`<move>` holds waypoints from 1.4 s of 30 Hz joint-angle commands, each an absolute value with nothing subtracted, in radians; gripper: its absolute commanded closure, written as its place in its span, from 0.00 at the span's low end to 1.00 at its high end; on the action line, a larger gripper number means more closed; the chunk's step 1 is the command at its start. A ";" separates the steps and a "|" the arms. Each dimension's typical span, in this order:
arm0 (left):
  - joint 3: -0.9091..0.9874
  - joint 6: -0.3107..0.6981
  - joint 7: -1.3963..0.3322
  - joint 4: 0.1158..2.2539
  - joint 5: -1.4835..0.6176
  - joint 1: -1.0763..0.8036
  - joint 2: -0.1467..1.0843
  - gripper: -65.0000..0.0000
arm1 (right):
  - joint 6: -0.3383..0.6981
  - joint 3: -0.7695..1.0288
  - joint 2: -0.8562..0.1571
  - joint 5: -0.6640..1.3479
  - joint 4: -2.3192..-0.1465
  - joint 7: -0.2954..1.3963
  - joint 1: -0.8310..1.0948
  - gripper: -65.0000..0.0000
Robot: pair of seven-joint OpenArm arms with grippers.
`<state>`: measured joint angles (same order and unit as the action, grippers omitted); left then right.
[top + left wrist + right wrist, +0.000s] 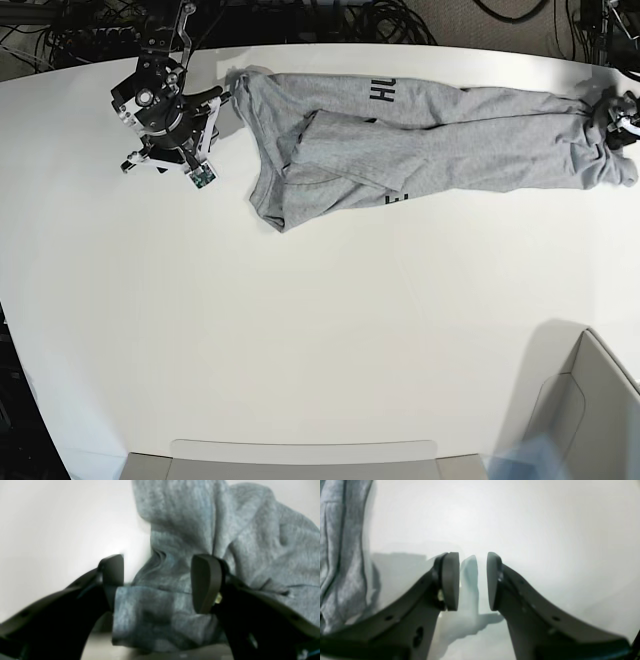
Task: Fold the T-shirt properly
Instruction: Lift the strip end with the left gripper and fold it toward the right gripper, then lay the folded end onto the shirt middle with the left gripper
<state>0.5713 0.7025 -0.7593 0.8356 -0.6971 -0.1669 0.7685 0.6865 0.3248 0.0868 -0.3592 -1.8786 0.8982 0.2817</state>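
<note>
The heather-grey T-shirt lies stretched lengthwise along the far side of the white table, rumpled, with bits of black lettering showing. My left gripper is at the shirt's right end. Its jaws stand wide, with a bunched fold of the T-shirt lying between the fingers. My right gripper hovers over bare table just left of the shirt's other end. It is open, with a gap between its pads and nothing in it. The T-shirt's edge shows at the left of the right wrist view.
The right arm stands at the table's far left. A pale box sits at the near right corner and a flat tray edge along the near side. Cables lie behind the table's far edge.
</note>
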 commanded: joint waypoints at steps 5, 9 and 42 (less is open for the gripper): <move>0.581 0.698 -0.777 0.842 -0.657 -0.142 0.794 0.77 | 0.698 0.323 0.085 -0.352 -1.899 0.885 0.272 0.71; 0.576 0.698 -0.782 0.700 -0.619 -0.059 0.812 1.00 | 0.698 0.323 0.090 -0.352 -1.899 0.886 0.274 0.71; 0.743 0.698 -1.170 1.274 -0.573 -0.058 0.789 1.00 | 0.698 0.323 0.107 -0.351 -1.899 0.880 0.275 0.71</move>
